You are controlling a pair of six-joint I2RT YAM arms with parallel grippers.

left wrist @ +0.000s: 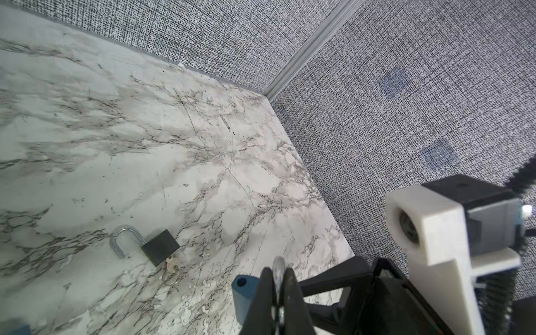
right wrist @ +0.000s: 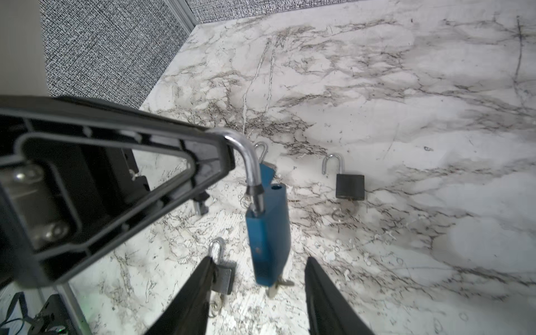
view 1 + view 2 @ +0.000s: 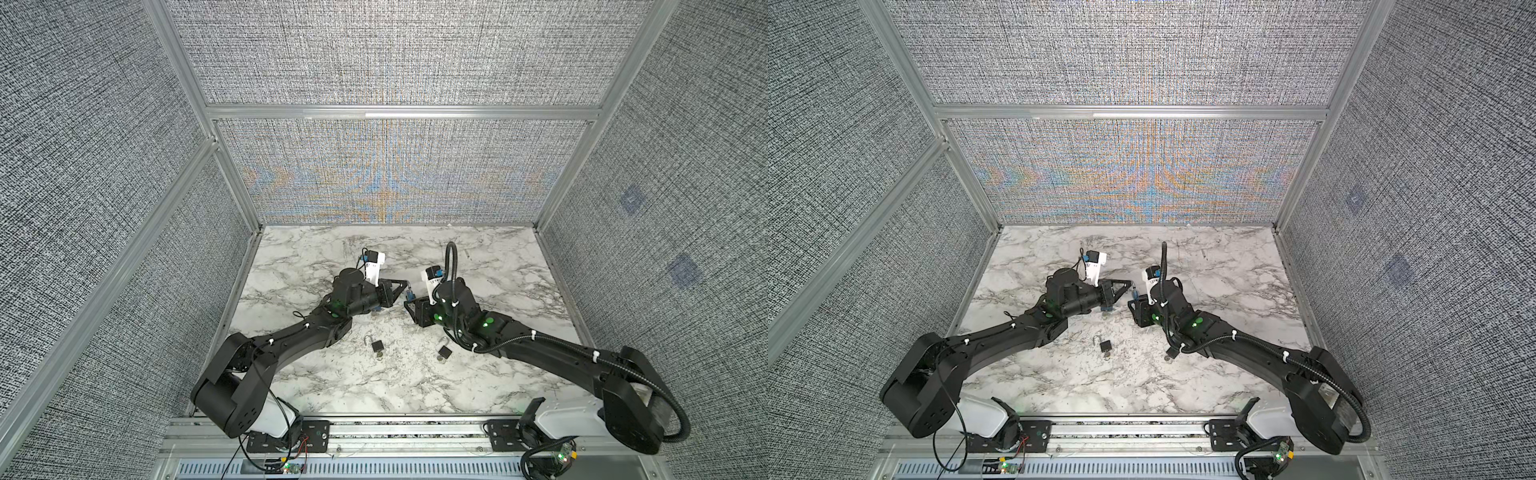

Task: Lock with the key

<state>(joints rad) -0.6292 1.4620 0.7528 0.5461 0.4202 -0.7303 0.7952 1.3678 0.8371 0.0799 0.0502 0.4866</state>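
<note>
A blue padlock (image 2: 268, 232) hangs in the air over the table's middle, also seen in both top views (image 3: 409, 296) (image 3: 1136, 295). My left gripper (image 1: 279, 271) is shut on its open silver shackle (image 2: 251, 162). A key (image 2: 278, 285) sticks out of the lock's lower end. My right gripper (image 2: 258, 290) is open. One jaw stands on each side of that lower end, and neither touches it.
Two black padlocks with open shackles and keys lie on the marble table (image 3: 498, 374), nearer the front (image 3: 377, 345) (image 3: 444, 352). A second blue lock (image 2: 266, 174) lies behind the hanging one. Woven walls close in three sides.
</note>
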